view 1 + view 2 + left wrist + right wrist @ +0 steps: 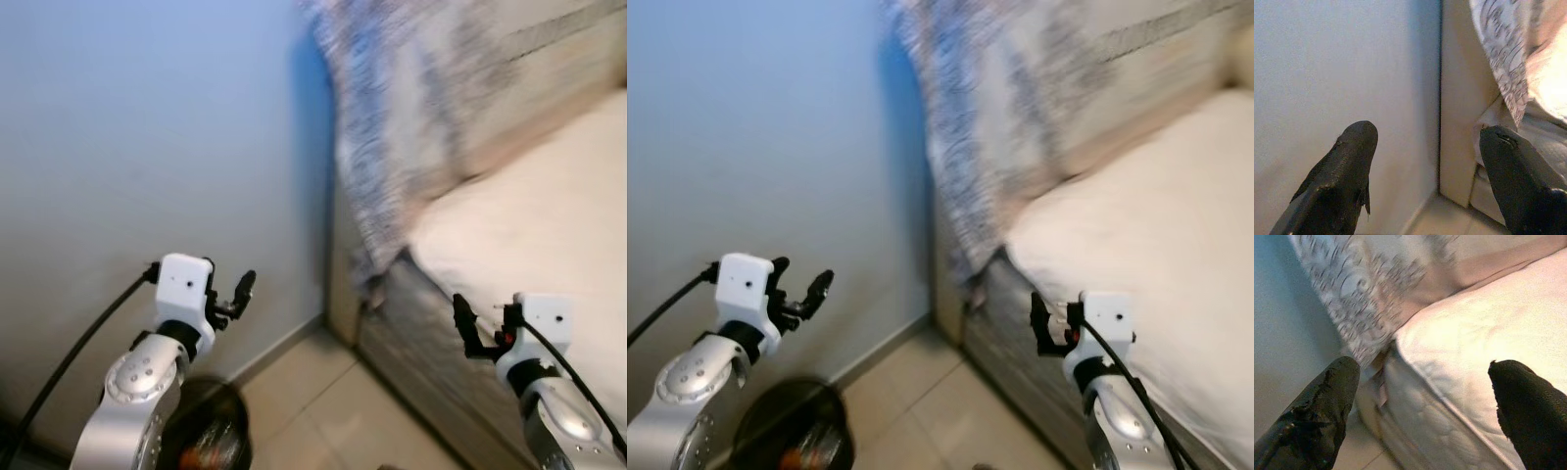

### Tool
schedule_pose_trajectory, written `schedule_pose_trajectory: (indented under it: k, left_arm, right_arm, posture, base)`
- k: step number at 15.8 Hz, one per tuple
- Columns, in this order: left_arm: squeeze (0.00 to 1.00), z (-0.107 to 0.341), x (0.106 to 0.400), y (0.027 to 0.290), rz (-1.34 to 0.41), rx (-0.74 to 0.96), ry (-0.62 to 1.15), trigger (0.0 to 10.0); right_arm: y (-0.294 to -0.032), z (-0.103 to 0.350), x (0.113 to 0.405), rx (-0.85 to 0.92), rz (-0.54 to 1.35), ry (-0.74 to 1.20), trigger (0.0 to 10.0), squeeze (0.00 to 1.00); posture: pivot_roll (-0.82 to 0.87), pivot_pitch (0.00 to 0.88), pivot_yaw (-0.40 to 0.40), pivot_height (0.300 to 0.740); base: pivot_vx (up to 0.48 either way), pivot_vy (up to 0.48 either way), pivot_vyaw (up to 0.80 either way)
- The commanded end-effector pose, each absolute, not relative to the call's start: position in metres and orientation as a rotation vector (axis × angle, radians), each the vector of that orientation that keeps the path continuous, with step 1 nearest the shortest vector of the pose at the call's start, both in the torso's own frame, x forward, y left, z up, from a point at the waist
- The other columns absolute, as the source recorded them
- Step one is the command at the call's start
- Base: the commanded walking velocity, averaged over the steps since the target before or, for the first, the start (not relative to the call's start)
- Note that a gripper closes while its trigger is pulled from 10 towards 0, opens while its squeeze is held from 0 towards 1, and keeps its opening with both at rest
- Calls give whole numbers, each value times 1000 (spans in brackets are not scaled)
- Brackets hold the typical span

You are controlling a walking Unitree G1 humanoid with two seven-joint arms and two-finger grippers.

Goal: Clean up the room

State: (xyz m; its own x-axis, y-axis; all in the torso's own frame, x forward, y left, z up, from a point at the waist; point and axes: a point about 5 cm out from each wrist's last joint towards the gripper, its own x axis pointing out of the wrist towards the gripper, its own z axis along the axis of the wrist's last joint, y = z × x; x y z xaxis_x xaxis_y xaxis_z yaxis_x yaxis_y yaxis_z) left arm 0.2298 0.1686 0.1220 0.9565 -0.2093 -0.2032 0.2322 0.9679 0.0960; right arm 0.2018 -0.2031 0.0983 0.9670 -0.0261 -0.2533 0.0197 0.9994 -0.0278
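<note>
silver arms, white wrists, black cables

This is a home bedroom: a bare cream quilted mattress (529, 235) sits on a bed in the corner by a plain pale wall (147, 147), a grey patterned cloth (392, 117) draped at its head, over beige floor tiles (313, 411).

Narrow floor gap (323, 401) between wall (147, 147) and mattress (529, 235), possibly a bin (211, 431) below
</note>
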Motion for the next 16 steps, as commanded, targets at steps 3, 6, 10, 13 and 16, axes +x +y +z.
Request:
schedule_pose_trajectory:
  k: [3, 6, 10, 13, 16]
  left_arm:
    - [0, 128, 221, 173, -183, 74, 191, 10000]
    - [0, 128, 213, 175, -176, 64, 200, 10000]
    - [0, 130, 212, 179, -158, 89, 199, 10000]
    - [0, 134, 215, 180, -163, 88, 192, 10000]
    - [0, 133, 217, 182, -141, 52, 191, 10000]
  right_arm:
    - [-203, 104, 198, -18, 11, 255, 10000, 0]
    - [-199, 105, 199, -34, 46, 259, 10000, 0]
    - [-195, 105, 202, -11, 58, 248, 10000, 0]
    - [-197, 106, 206, -1, 52, 241, 10000, 0]
    - [-195, 103, 206, -5, 70, 248, 10000, 0]
  posture:
    - [32, 0, 7, 740]
    - [20, 0, 2, 740]
    - [34, 0, -8, 740]
    - [56, 0, -19, 740]
    - [57, 0, -22, 740]
  base:
    - [0, 0, -800]
    - [0, 0, -800]
    - [0, 0, -800]
    - [0, 0, -800]
    - [0, 0, -800]
